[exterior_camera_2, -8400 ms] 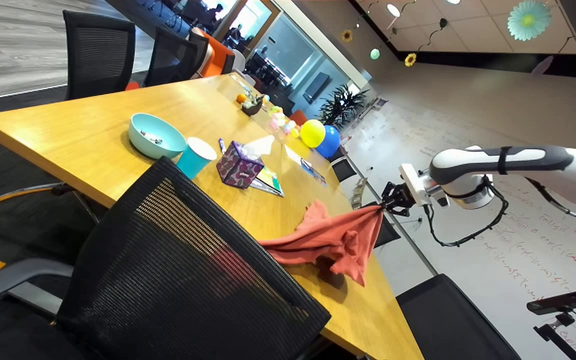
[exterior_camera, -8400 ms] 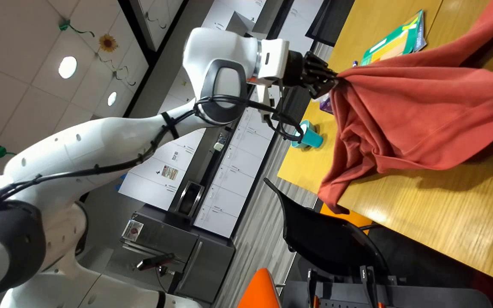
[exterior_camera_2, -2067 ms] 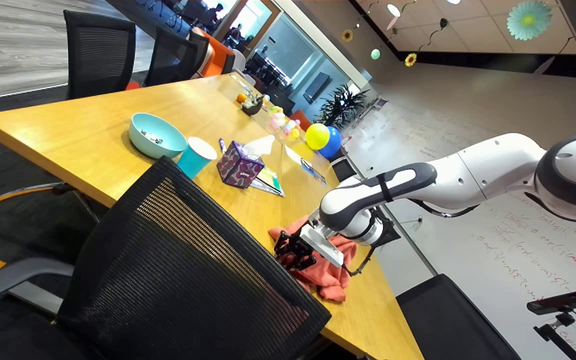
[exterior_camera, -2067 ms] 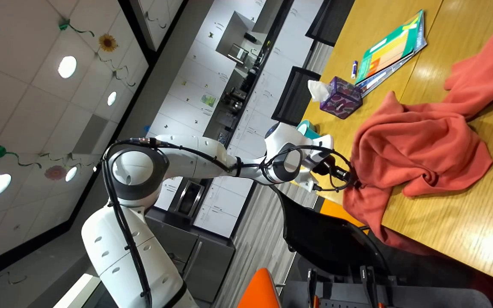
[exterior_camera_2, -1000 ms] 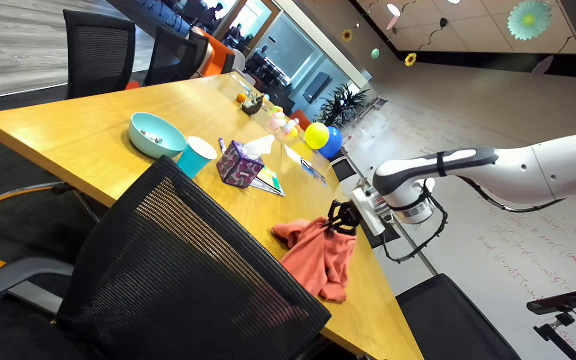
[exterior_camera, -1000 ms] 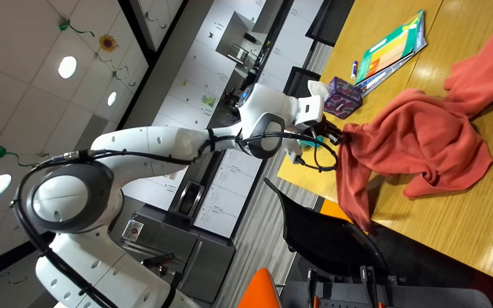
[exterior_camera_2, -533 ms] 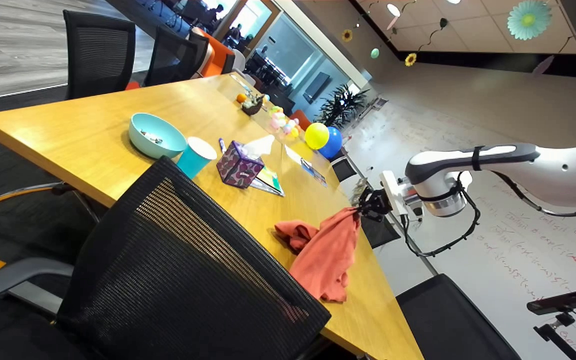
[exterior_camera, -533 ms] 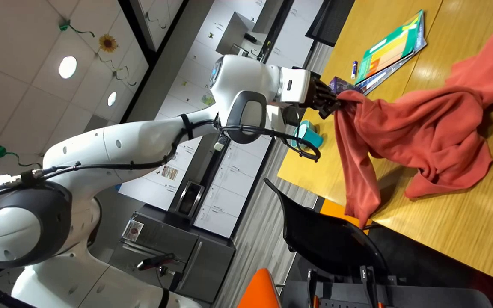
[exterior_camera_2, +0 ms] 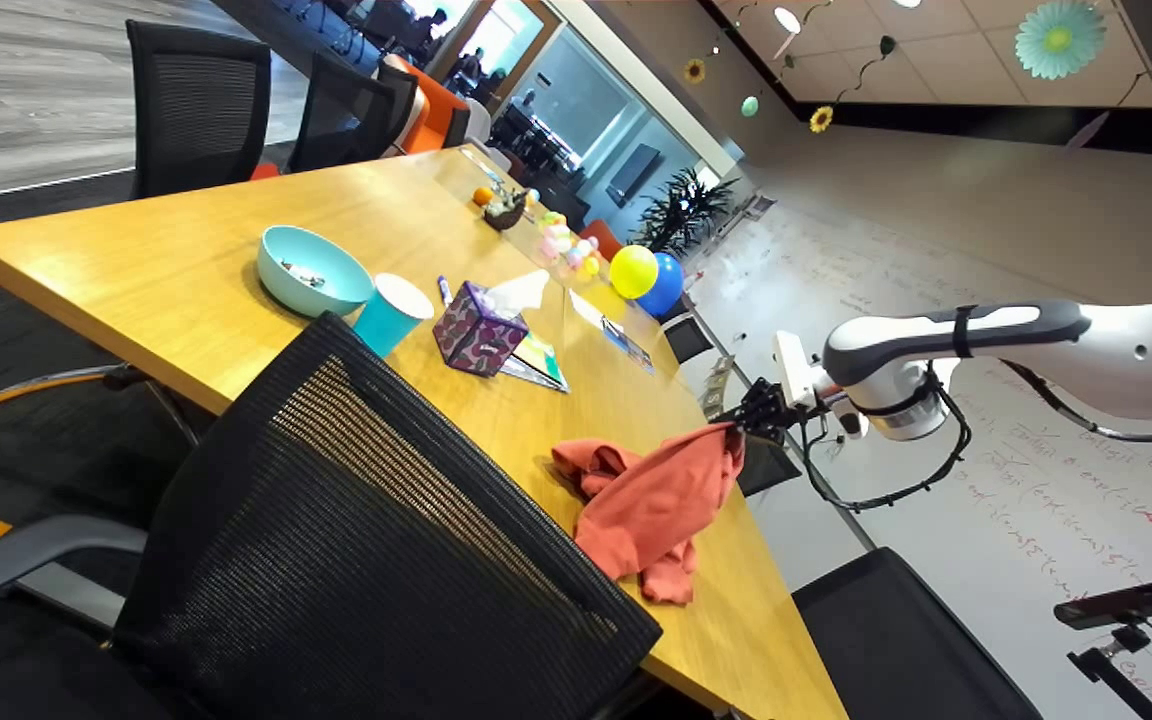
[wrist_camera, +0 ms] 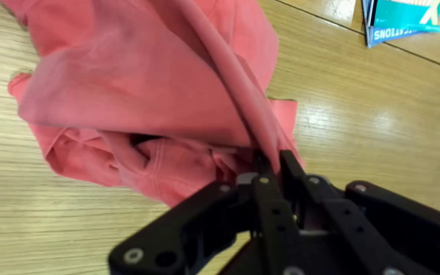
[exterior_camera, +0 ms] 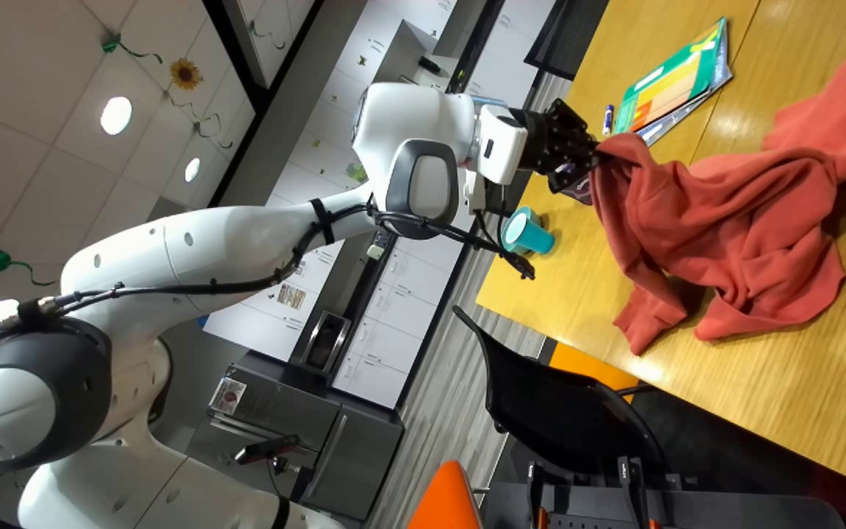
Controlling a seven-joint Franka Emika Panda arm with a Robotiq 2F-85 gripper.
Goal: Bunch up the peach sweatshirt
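So the peach sweatshirt [exterior_camera: 731,228] is laid in messy folds over the desk [exterior_camera: 768,411], and one part of it is held up above the surface by the end effector [wrist_camera: 274,162], which is clamped on a fold. That's seen best in the wrist view, where a ridge of cloth is pinched between the two fingertips [wrist_camera: 290,164]. Below the grip the fabric is draped like a sort of tent in both exterior views. In an exterior view a cuff-like end can be spotted close to the lower desk edge, though whether it's touching can't be told, and a long stretch of cloth is cut off at the right. Toward the desk corner, a teal cup [exterior_camera_2: 386,325] is set just beside a light teal bowl [exterior_camera_2: 336,262] with some small bits [exterior_camera_2: 303,274] in it. A purple tissue box [exterior_camera_2: 479,335] is placed farther from that corner, partly blocked by the end effector in an exterior view. A green-and-yellow booklet [exterior_camera: 676,81] is stacked on a bluish booklet [wrist_camera: 382,36], with a marker [exterior_camera: 608,119] near them. A black chair [exterior_camera: 548,411] is parked by the lower desk edge.
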